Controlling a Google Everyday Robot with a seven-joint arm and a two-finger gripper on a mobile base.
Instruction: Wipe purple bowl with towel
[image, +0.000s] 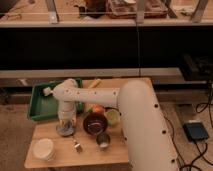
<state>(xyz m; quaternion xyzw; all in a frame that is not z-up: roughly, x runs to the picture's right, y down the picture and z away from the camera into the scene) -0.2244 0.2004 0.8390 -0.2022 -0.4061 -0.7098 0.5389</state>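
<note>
The dark purple bowl sits upright on the wooden table, near its middle. A crumpled grey towel lies on the table to the bowl's left, a short gap away. My white arm reaches in from the right and bends down. My gripper points straight down onto the towel and hides its top. The bowl is untouched.
A green tray stands at the back left. An orange fruit and a green item sit behind the bowl. A metal can, a small object and a white bowl are in front. A banana lies at the back.
</note>
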